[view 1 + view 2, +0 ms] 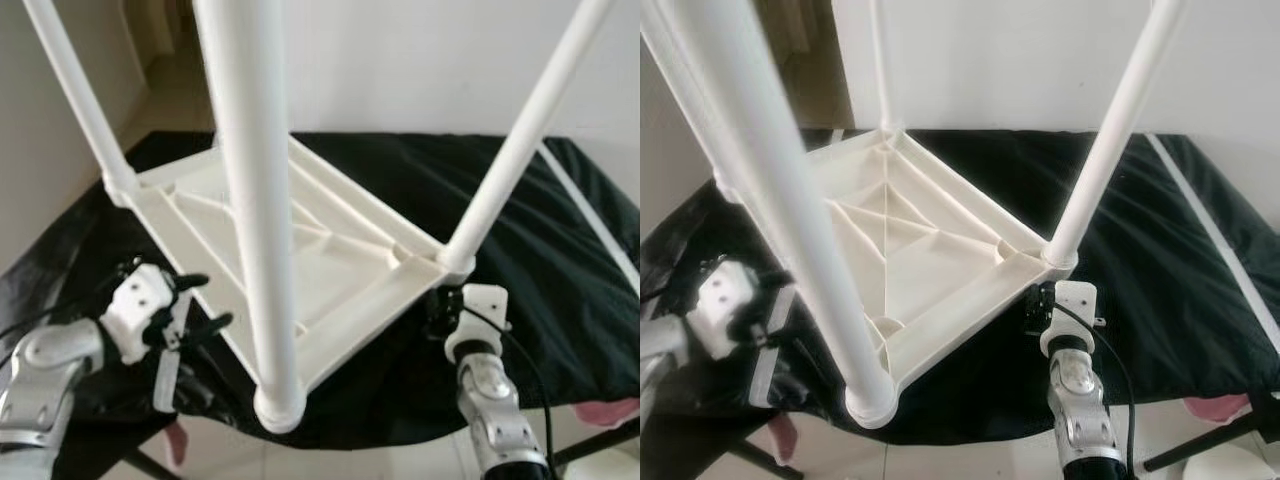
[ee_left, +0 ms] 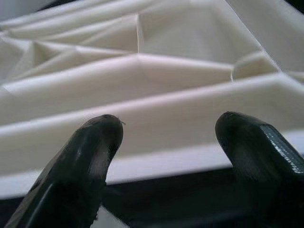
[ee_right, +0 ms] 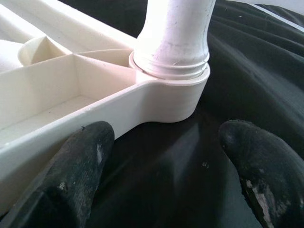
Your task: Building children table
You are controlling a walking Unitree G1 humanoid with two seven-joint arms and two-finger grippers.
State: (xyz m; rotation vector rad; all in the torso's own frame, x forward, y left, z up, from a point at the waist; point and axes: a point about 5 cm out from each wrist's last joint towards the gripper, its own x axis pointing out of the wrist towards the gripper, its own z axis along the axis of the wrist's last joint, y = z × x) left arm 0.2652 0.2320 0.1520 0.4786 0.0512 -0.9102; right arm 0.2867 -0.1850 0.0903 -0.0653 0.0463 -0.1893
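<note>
Left pincer (image 1: pixel 205 300) spread wide, black fingers (image 2: pixel 90 156) aimed at the near-left rim of the upturned white plastic children's table (image 1: pixel 330 270), not touching. Right pincer (image 3: pixel 166 161) likewise spread, fingers either side of the near-right corner socket holding a round white plastic leg (image 3: pixel 175 38), just beside it, over black cloth (image 1: pixel 540 260). Table lying top-down on the cloth-covered bench, legs pointing up, spanning from the far-left corner toward the near edge. Nearest leg (image 1: pixel 255 200) seated at the near corner.
</note>
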